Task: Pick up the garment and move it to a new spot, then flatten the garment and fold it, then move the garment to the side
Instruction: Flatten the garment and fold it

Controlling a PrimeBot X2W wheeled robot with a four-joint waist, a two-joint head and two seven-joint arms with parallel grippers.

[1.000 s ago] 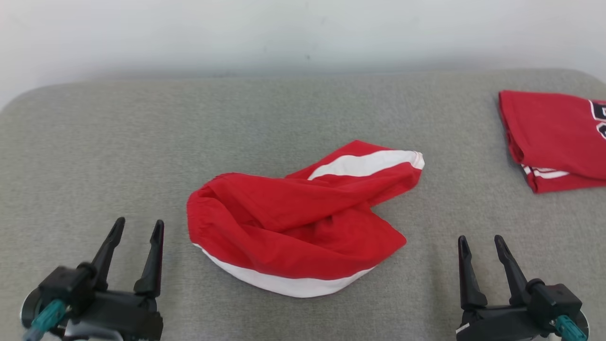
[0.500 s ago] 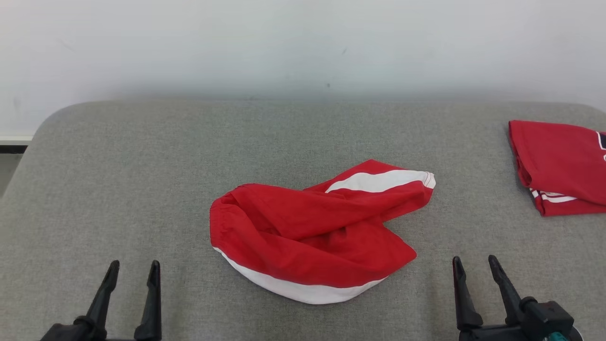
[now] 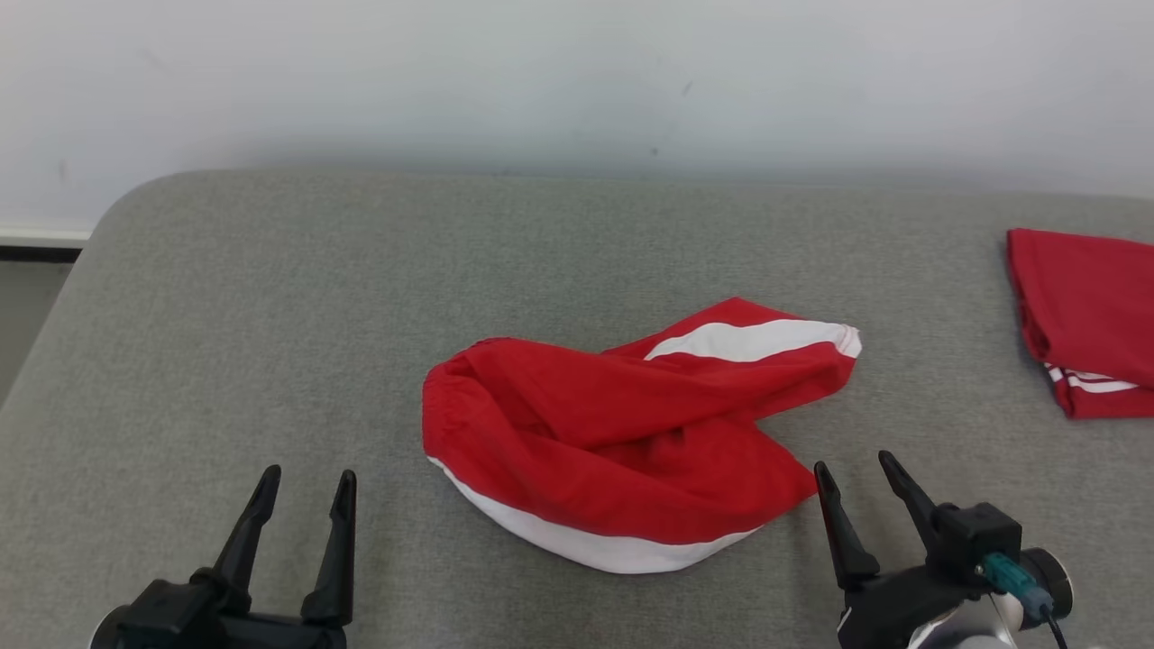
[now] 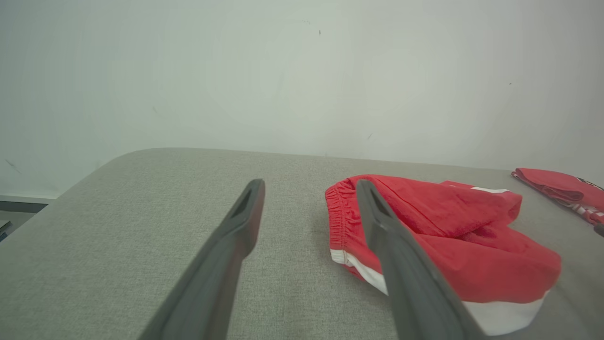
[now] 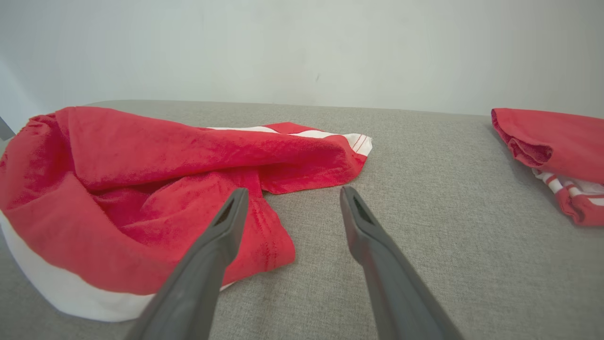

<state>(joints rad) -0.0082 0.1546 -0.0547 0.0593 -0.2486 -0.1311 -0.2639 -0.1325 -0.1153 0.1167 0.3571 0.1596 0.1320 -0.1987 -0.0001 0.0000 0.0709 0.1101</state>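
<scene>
Lies crumpled near mid-table: garment (image 3: 622, 451), red, one white band along its 6 o'clock edge, another toward 2 o'clock, elastic waist bunched at 9 o'clock. At 8 o'clock from it, apart, left gripper (image 3: 308, 472), fingers spread, holding nothing. At 4 o'clock, just beside the hem corner, right gripper (image 3: 853, 461), fingers likewise spread and empty; contact with the fabric impossible to tell. Far out at 2 o'clock, folded cloth (image 3: 1082, 315), red with white stripes. Underneath, grey table (image 3: 270, 315).
</scene>
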